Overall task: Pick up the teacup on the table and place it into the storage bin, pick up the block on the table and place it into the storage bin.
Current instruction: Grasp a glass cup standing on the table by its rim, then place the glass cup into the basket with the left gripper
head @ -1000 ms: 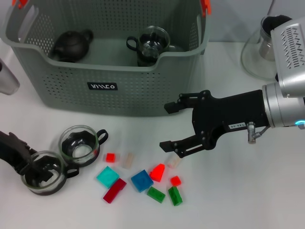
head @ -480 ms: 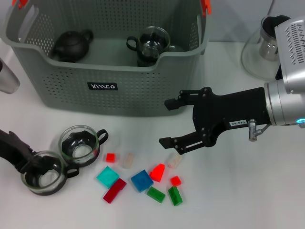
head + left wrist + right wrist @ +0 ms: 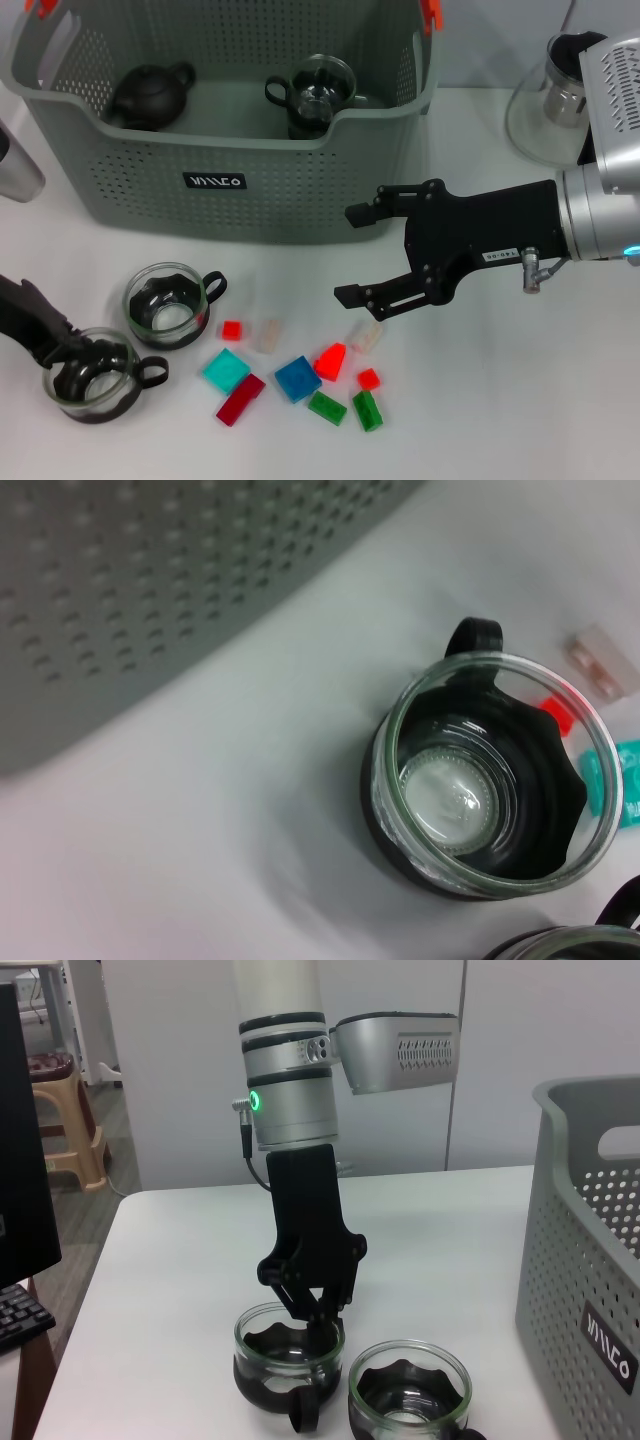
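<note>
At the near left corner of the table, well in front of the storage bin (image 3: 230, 150), the left gripper (image 3: 72, 358) is closing on the rim of a glass teacup (image 3: 92, 382); one finger reaches down inside the cup, as the right wrist view shows. Whether the cup is already clear of the table is hard to judge from these views. A second teacup (image 3: 165, 303) sits just beside it, between the first cup and the bin, with its handle turned to the right.

The grip will be a thin pinch on smooth glass, so the cup may swing or slip once lifted. The neighbouring teacup is close enough to be knocked if the first cup is dragged toward the bin rather than raised first. The bin's front wall is tall, and a low carry would strike it.

Further right of the bin's front, the right gripper (image 3: 360, 252) hangs with its fingers spread wide and nothing between them, above the scattered blocks (image 3: 297, 378). A careless descent could scatter them.
</note>
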`<state>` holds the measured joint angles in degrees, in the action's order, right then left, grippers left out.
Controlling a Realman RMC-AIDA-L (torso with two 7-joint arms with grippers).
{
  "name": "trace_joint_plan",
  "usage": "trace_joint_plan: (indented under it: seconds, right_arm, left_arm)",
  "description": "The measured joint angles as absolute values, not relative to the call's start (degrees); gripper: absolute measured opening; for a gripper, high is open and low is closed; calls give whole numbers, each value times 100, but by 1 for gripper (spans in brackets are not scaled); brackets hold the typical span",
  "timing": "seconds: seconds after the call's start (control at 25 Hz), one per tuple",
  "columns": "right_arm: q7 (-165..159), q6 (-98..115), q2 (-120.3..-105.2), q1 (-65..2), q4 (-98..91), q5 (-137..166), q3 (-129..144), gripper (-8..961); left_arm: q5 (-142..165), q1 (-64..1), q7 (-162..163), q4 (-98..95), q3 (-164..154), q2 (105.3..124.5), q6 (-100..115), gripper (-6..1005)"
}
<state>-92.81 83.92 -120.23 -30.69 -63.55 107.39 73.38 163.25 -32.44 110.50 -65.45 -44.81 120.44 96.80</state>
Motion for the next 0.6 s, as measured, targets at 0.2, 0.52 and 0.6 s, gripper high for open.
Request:
trace_joint_plan:
  seconds: [0.2,0.52,0.6]
  right_arm:
    - [-9281,8394,-12022,-3059,-6352,10739,7338,945]
    - [-9282,8454,-12004,-3029,-6327,10770,7231,945]
    - [-9282,8556,-11995,-3019,-6306,10774,7159,944]
  left_arm:
    - [16316,-3284,11046,-6611,-4449,12020,9752,88]
    - [15530,-3409,11028,-7413,-3608,11786,11259,48]
    - [15191,-3462,11063,-7558,-3249,11701,11609,50]
